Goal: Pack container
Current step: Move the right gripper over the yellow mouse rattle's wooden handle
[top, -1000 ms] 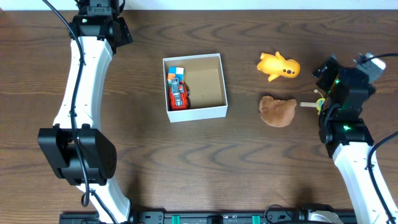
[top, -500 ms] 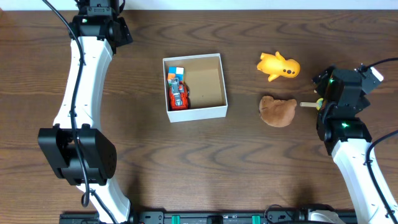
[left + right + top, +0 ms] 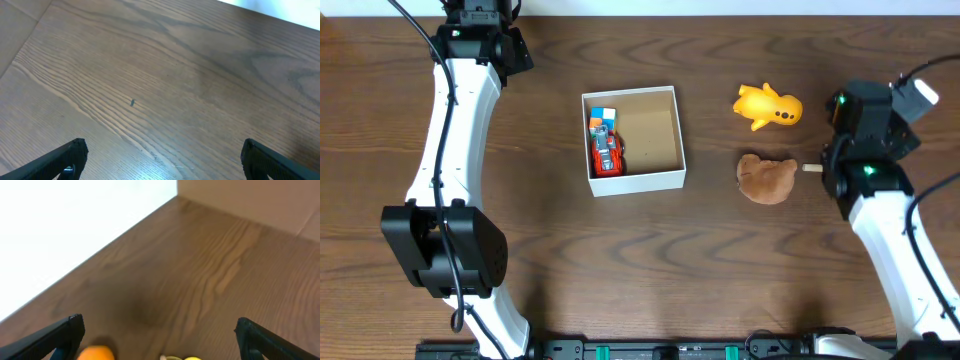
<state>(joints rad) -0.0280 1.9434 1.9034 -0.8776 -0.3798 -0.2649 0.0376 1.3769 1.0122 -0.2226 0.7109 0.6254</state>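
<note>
The container [image 3: 658, 132], a shallow white box with a brown inside, stands at the table's middle. A red toy car [image 3: 608, 156] and a blue, white and orange block [image 3: 601, 120] lie along its left wall. To its right lie a yellow toy [image 3: 769, 106] and a brown plush [image 3: 766, 178]. My right gripper [image 3: 160, 332] is open above bare wood, with an orange shape [image 3: 95, 353] and a yellow bit [image 3: 192, 358] at the view's bottom edge. My left gripper [image 3: 162, 157] is open over bare table at the far left.
A small wooden peg [image 3: 811, 168] sticks out from under the right wrist [image 3: 865, 130], just right of the plush. The left arm [image 3: 450, 150] runs down the table's left side. The table's far edge [image 3: 100, 255] shows in the right wrist view.
The right wrist has swung and shifted toward the far edge, now covering the small yellow-green piece at the peg's end. The left arm and the toys have not moved.
</note>
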